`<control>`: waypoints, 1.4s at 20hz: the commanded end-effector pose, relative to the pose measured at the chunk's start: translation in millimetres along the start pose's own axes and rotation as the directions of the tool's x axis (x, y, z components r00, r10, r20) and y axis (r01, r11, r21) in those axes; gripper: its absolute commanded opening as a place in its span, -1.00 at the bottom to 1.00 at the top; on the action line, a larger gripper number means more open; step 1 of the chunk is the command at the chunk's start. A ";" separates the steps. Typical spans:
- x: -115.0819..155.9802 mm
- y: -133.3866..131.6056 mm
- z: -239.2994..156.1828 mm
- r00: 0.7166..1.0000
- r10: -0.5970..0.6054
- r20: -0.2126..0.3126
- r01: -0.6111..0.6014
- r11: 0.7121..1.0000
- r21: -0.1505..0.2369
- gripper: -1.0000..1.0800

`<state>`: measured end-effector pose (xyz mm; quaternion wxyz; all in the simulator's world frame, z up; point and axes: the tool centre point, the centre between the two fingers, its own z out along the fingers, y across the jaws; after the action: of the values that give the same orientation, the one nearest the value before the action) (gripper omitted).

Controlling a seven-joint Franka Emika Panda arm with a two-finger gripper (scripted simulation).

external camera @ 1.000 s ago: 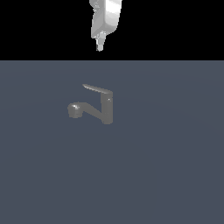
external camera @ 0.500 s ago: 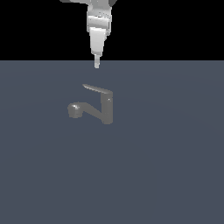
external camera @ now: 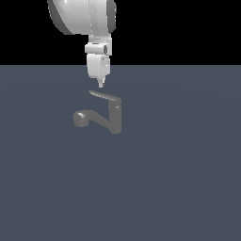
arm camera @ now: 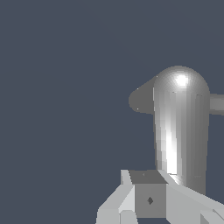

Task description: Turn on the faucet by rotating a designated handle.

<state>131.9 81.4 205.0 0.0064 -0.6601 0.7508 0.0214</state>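
A flat slate-grey floor (external camera: 188, 179) fills the lower part of the exterior view, under a black backdrop. From twelve o'clock a white Panda arm (external camera: 82, 19) reaches down, ending in a narrow gripper (external camera: 100, 84) whose tips point straight downward.

Near the middle of the floor stands the faucet (external camera: 114, 120), a small dull-grey tap. Its short upright column carries a bent spout (external camera: 87, 117) that slopes toward ten o'clock and ends in a round head. From the column's top the handle (external camera: 104, 96), a thin tapered blade, stretches toward ten o'clock.

The task looks barely begun. The gripper hangs just above the handle's free end, apart from it, and the blade shows no sign of having been turned. The approach seems nearly complete; contact and the rotation itself are left.

The fingers appear drawn close together into a single point, holding nothing. The wrist view shows the fingers (arm camera: 148, 199) and the faucet's rounded top close beneath, but not the gap, so this is tentative.
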 end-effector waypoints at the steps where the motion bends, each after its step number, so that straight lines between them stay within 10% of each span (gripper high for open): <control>1: -4.1 -5.9 10.8 0.999 0.039 -0.013 -0.039 0.999 0.009 -1.00; 28: -20.7 13.5 33.0 0.994 0.105 -0.035 -0.104 0.994 0.027 -1.00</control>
<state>125.8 103.2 173.2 0.0014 -0.6199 0.7847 -0.0010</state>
